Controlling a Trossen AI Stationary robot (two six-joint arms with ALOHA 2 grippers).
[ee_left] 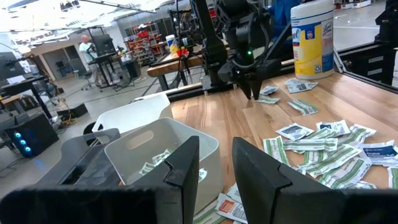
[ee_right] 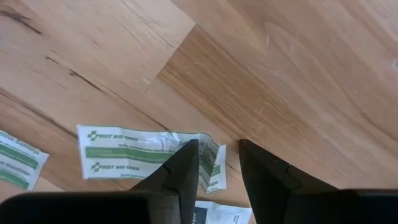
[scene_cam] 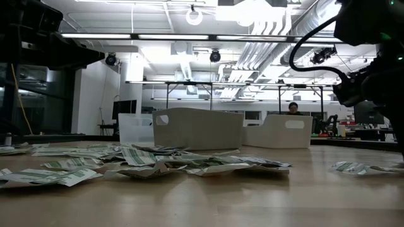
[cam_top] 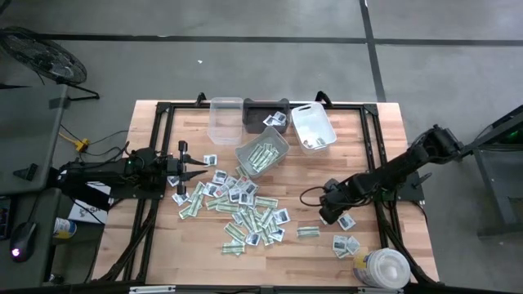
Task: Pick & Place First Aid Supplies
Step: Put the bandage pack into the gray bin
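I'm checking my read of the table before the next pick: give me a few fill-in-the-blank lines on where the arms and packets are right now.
1. The right gripper points down over a green-and-white ____ lying on the table.
2. The left gripper hovers at the ____ edge of the packet pile in the high view.
3. Green strips lie in the ____ bin.
4. The big white tub stands at the table's near ____ corner in the high view.

Missing words: packet; left; grey; right
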